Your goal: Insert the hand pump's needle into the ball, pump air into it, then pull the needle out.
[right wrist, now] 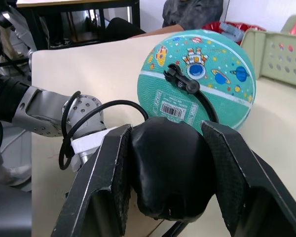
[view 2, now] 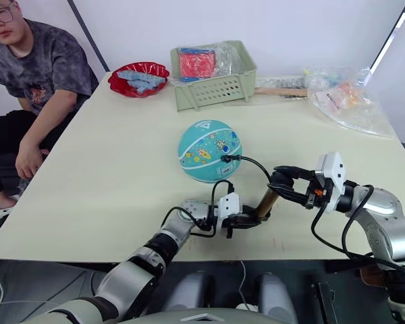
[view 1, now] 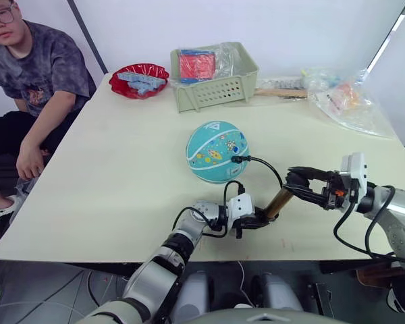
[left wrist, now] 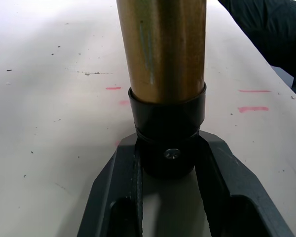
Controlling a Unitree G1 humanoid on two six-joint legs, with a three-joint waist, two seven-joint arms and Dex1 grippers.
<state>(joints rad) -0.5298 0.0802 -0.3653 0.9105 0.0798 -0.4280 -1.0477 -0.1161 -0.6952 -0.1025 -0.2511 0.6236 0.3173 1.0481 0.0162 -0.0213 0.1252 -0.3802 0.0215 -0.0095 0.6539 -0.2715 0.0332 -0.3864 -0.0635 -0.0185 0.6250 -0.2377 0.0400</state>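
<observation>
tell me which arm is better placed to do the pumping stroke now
Right, likely. The right gripper is shut on the hand pump's black handle, while the left gripper clamps its base cap. The needle fitting already sits against the ball.

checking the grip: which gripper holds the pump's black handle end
The right gripper, shut on the bronze-gold hand pump's black handle; the left gripper clamps its black base cap instead.

Head stereo pair high, looking down across the table [view 1: 121, 169]; wrist cameras close along each end effector.
</observation>
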